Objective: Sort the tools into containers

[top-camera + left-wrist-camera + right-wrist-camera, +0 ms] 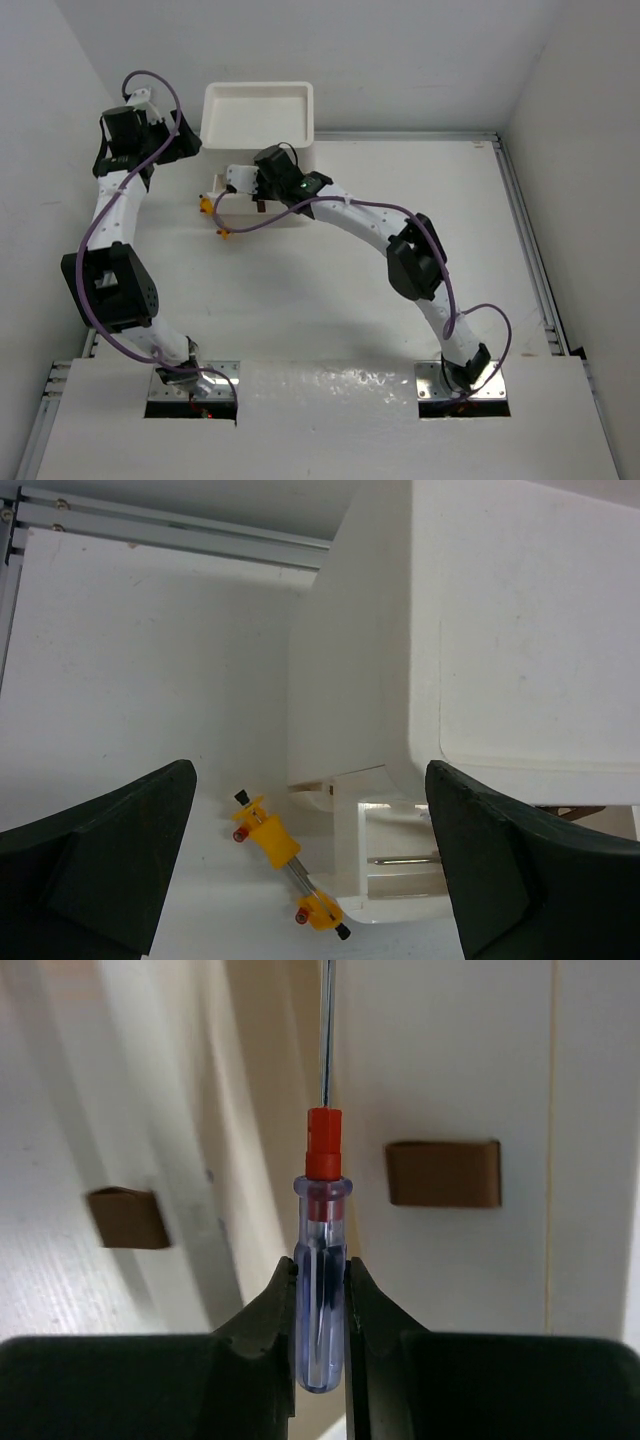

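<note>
Grips a small screwdriver (320,1300), with a clear blue plastic handle, red collar and thin metal shaft, in the right end effector (320,1275). Fingers (262,1310) clamped on both sides of the handle, shaft pointing straight away from the wrist camera. Directly behind the tool, the front of the white boxy plastic drawer unit (450,1060), with one small brown handle (443,1173) to the right of the shaft and another (127,1217) to the left. From above, places that end effector at the unit's front face, with the recessed tray top (308,110) just beyond it.

Holds the left end effector (308,770) with fingers spread wide apart, closed on nothing, facing the unit's side wall. Between those fingers in the left wrist view, a yellow-orange plastic clamp (270,840) with red and black tips, lying flat on the white tabletop (130,680) just beside the unit's lower corner. Next to it, a low drawer (395,910) standing partly pulled out, with a thin metal rod (405,859) visible inside.
</note>
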`<state>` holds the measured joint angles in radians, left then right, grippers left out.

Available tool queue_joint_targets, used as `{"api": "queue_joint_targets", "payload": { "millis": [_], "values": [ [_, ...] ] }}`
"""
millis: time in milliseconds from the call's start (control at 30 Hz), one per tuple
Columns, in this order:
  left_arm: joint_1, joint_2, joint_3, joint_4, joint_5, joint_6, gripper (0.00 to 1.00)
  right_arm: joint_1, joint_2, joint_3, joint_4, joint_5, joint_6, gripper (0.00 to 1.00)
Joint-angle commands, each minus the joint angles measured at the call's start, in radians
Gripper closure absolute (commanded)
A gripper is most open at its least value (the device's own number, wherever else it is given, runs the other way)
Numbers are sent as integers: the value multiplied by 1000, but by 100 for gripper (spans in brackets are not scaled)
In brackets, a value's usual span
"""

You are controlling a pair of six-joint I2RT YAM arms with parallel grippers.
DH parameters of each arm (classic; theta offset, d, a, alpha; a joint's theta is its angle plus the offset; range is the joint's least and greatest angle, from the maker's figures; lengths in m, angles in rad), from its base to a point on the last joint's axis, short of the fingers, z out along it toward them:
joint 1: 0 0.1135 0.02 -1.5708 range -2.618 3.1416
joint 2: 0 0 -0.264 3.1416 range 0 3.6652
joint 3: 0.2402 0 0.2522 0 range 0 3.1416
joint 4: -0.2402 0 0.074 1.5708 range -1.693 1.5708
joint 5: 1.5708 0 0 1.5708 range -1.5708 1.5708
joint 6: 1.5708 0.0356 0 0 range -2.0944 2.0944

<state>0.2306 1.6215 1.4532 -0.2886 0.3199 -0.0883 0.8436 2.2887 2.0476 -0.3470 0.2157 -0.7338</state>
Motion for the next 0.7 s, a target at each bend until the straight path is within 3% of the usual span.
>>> {"api": "queue_joint_targets", "payload": {
  "millis": [0, 33, 133, 233, 367, 433, 533, 633, 667],
  "values": [
    [1, 3, 41, 42, 8, -22, 6, -21, -21, -13, 36, 22, 4, 96],
    [0, -2, 32, 58, 1, -40, 9, -21, -35, -26, 36, 17, 7, 82],
    [-16, -3, 15, 98, -11, -64, 11, -21, -70, -55, 45, 2, 53, 55],
    [-54, 6, 39, 98, -27, -53, 11, -21, -104, -85, 59, -16, 89, 53],
    [-89, 46, 78, 112, -88, -45, 12, -21, -196, -170, 155, -15, 164, 36],
    [-100, 75, 93, 124, -129, -60, 15, -20, -233, -222, 186, -6, 209, 35],
    [-116, 116, 111, 138, -186, -68, 17, -11, -328, -320, 305, 52, 397, 31],
    [-142, 153, 127, 144, -220, -53, 17, 11, -451, -456, 426, 166, 673, 30],
    [-154, 164, 133, 143, -229, -45, 17, 12, -513, -551, 468, 172, 832, 30]
  ]
}}
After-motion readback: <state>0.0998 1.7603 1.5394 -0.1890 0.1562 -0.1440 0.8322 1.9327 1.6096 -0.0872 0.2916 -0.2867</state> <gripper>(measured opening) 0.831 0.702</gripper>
